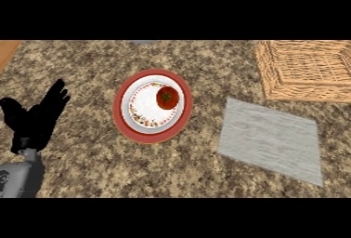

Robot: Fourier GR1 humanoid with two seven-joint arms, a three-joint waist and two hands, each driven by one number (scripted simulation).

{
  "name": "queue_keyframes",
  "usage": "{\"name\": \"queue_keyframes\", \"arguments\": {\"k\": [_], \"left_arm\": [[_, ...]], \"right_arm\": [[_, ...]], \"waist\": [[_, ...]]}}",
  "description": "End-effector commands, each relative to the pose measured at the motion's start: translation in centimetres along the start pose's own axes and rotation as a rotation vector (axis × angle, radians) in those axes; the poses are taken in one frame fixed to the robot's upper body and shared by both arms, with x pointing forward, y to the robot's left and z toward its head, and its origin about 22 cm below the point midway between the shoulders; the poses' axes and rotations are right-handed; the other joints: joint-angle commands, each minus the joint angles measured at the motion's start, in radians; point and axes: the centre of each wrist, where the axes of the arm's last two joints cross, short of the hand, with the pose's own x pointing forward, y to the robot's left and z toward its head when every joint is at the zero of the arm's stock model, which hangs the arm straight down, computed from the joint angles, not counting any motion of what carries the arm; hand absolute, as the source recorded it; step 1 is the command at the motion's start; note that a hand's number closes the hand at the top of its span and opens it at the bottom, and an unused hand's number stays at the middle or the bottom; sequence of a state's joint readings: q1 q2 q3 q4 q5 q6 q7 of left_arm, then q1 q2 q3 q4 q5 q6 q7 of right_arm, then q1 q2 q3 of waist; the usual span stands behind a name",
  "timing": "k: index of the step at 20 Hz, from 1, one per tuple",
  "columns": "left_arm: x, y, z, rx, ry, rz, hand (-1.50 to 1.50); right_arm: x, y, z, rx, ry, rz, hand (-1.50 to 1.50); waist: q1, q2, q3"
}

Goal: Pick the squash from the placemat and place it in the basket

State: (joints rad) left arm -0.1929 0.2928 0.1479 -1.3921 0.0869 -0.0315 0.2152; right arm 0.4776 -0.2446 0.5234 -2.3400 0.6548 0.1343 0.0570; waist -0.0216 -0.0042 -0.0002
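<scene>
The grey placemat [270, 139] lies flat on the counter at the right of the head view, and only its cloth shows. No squash shows anywhere in view. The wicker basket [269, 69] stands at the far right, cut off by the edge; what shows of its inside is only weave. My left hand [34, 118] is at the left edge, open with fingers up, resting and holding nothing. It is far from both the placemat and the basket. My right hand does not show.
A red plate [152, 137] sits mid-counter with a smaller patterned white plate [137, 115] on it, which carries a red tomato [167, 97]. A wooden strip [7, 49] shows at the far left corner. Speckled counter surrounds everything.
</scene>
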Motion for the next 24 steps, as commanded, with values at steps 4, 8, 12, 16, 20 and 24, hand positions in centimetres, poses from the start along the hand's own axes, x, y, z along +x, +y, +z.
{"name": "queue_keyframes", "arguments": {"k": [4,8,12,16,20,24], "left_arm": [[1.4,0.2,-0.5,-0.026,0.006,-0.002,0.00],[0.6,0.2,-0.5,-0.025,-0.012,0.006,0.00],[-0.1,-0.1,0.1,-0.021,0.005,-0.009,0.00],[0.8,-1.3,-0.8,-0.007,-0.019,0.005,0.00],[0.4,-1.9,-0.7,-0.017,0.000,-0.020,0.00],[0.4,-0.6,0.1,-0.022,-0.014,-0.004,0.00]], "right_arm": [[4.6,-5.7,0.8,-0.217,-0.012,0.055,1.50],[5.1,-6.8,-1.1,-0.295,0.005,0.096,1.50],[6.0,-8.8,-2.4,-0.357,0.023,0.114,1.50],[6.6,-11.1,-6.3,-0.425,0.041,0.097,1.50],[7.5,-14.7,-9.8,-0.485,0.110,0.151,1.50],[7.1,-19.4,-12.0,-0.575,0.175,0.234,1.50]], "waist": [[0.014,0.005,-0.002],[0.021,0.005,-0.003],[0.024,0.002,-0.003],[0.021,0.005,-0.002],[0.022,0.004,-0.001],[0.028,0.003,0.000]]}}
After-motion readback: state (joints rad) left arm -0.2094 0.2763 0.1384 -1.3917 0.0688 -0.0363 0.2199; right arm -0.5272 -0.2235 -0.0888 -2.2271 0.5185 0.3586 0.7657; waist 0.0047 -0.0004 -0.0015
